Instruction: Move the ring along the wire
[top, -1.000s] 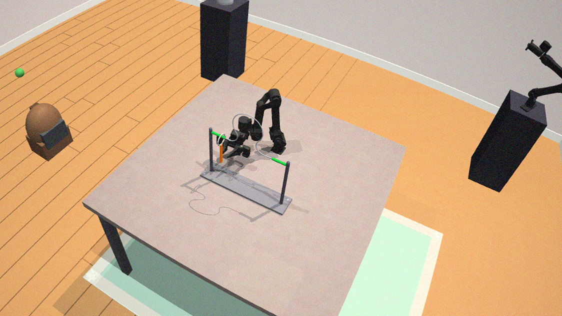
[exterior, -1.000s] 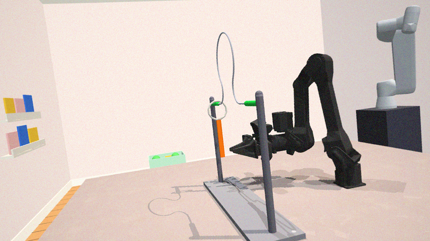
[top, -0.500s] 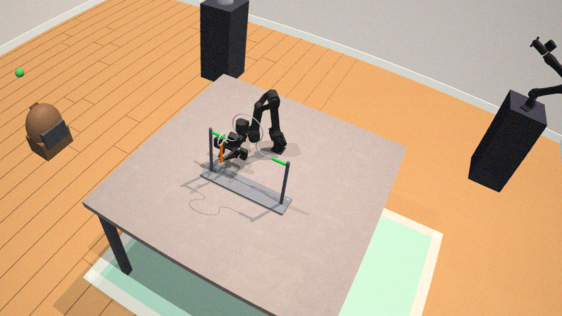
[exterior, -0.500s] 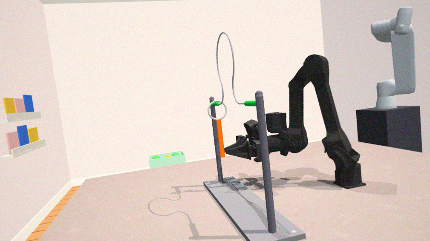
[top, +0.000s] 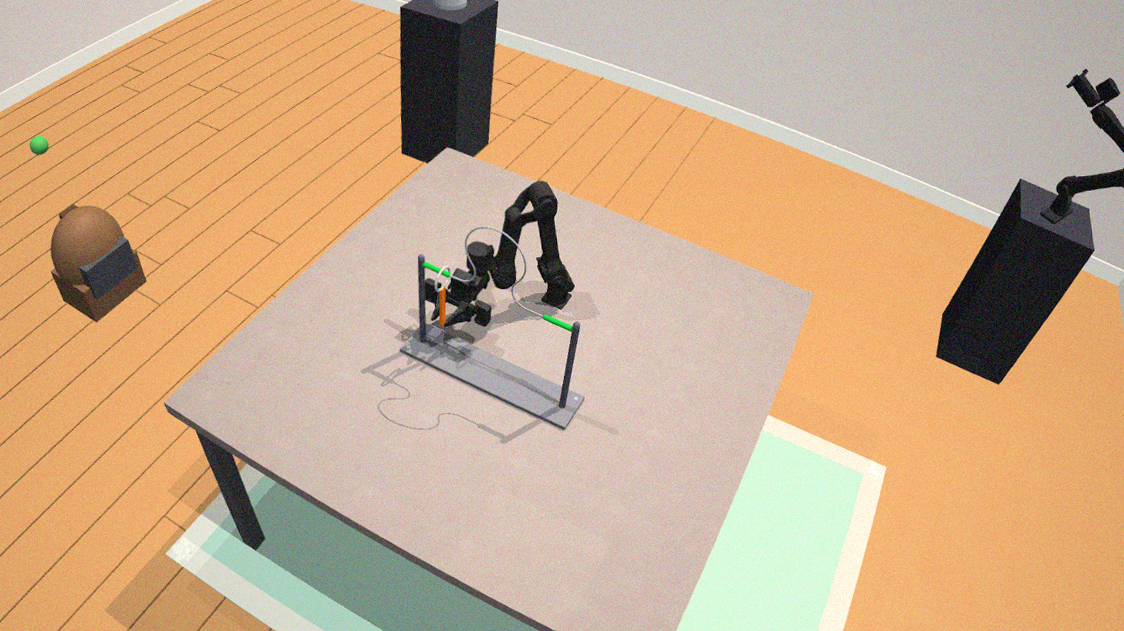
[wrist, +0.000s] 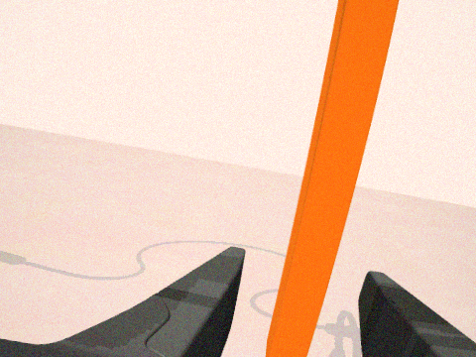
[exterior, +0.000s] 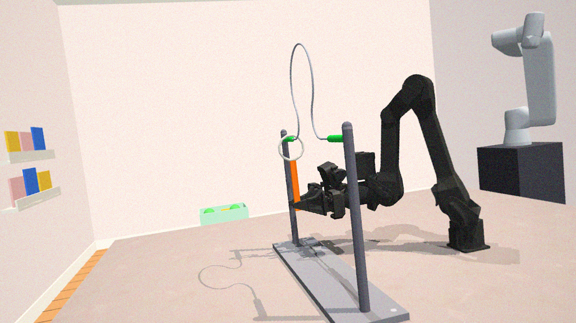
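The end effector [wrist: 300, 311] is standing spread, gripping nothing, its fingertips flanking the orange handle [wrist: 337, 159] near its lower end. The ring [exterior: 290, 148] is hanging above it on the green part; closing off-centre risks swinging it against the grey wire [exterior: 301, 86]

Handle [wrist: 333, 173] hanging between the fingers, touching neither; ring [exterior: 290, 148] above, on the wire beside the far post [exterior: 292, 211]; worktop [exterior: 149, 312] below.

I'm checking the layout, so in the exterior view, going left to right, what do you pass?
Wall shelves → green bin → orange handle → near post → black arm → grey arm.
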Robot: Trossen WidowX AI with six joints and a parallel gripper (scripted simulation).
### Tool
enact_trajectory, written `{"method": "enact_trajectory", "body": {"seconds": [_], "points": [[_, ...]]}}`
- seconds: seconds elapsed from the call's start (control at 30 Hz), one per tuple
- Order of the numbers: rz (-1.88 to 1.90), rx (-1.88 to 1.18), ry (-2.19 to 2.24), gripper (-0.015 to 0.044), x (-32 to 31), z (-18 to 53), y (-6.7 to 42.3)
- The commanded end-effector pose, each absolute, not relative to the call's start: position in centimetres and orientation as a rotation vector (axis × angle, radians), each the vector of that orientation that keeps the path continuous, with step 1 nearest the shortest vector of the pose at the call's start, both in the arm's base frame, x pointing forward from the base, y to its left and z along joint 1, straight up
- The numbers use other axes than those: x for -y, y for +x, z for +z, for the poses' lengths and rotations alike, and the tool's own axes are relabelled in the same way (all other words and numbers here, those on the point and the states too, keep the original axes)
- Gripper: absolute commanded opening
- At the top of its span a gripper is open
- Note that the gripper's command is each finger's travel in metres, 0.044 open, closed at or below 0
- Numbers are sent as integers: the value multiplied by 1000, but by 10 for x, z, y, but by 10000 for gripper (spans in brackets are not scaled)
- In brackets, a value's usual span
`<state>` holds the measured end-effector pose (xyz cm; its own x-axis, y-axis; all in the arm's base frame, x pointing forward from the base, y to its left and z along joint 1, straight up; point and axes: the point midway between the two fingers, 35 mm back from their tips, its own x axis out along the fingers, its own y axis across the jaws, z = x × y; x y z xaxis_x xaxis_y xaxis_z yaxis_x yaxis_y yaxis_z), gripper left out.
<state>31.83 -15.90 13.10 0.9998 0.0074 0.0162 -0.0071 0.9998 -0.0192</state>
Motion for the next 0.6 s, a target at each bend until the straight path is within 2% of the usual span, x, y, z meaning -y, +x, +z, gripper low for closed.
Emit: {"method": "enact_trajectory", "body": {"seconds": [0.0, 0.57], "points": [[6, 17, -16, 160, 159, 131, 326], [6, 18, -16, 160, 158, 131, 335]]}}
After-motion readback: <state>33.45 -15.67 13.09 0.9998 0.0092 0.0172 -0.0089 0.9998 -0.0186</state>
